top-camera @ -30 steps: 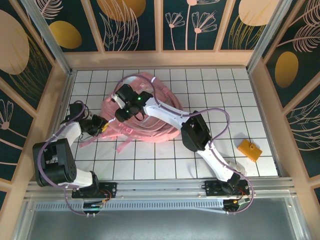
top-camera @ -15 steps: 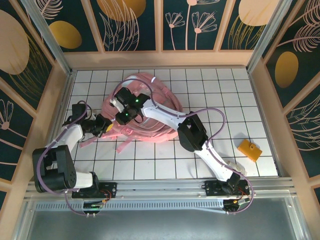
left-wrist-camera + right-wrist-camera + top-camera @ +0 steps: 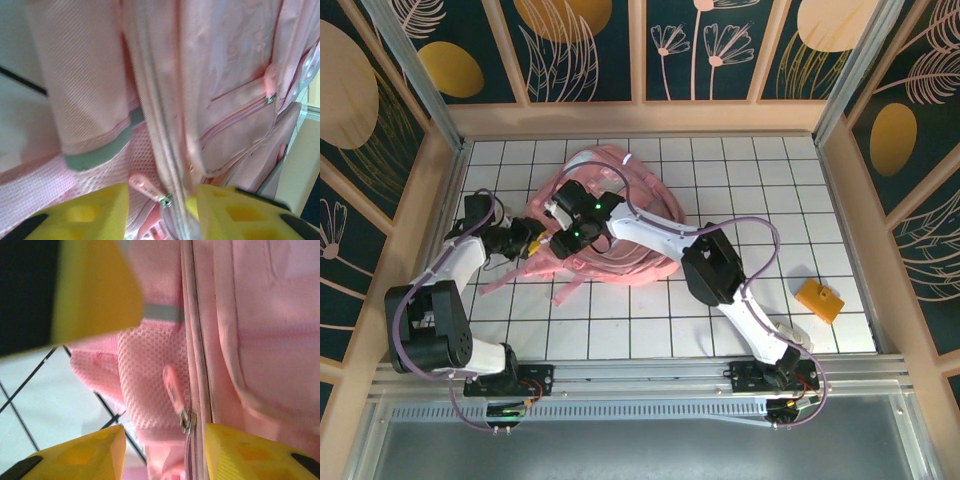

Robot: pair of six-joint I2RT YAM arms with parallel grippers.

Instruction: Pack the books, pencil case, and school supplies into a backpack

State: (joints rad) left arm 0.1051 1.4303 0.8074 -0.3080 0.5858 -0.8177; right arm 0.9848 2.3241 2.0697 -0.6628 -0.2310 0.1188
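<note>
Pink backpack [image 3: 620, 262] lies flat on table [image 3: 750, 180], left of centre. Left gripper [image 3: 159, 200] at its left edge: jaws narrowly apart, zipper pull [image 3: 145, 185] in gap, not clamped. Right gripper [image 3: 164, 432] just beside: jaws apart, a pull between, ungripped. Orange-yellow block [image 3: 819, 299] well apart, far right.

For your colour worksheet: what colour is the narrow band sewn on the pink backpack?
The band is grey-green, clearest in the left wrist view.
</note>
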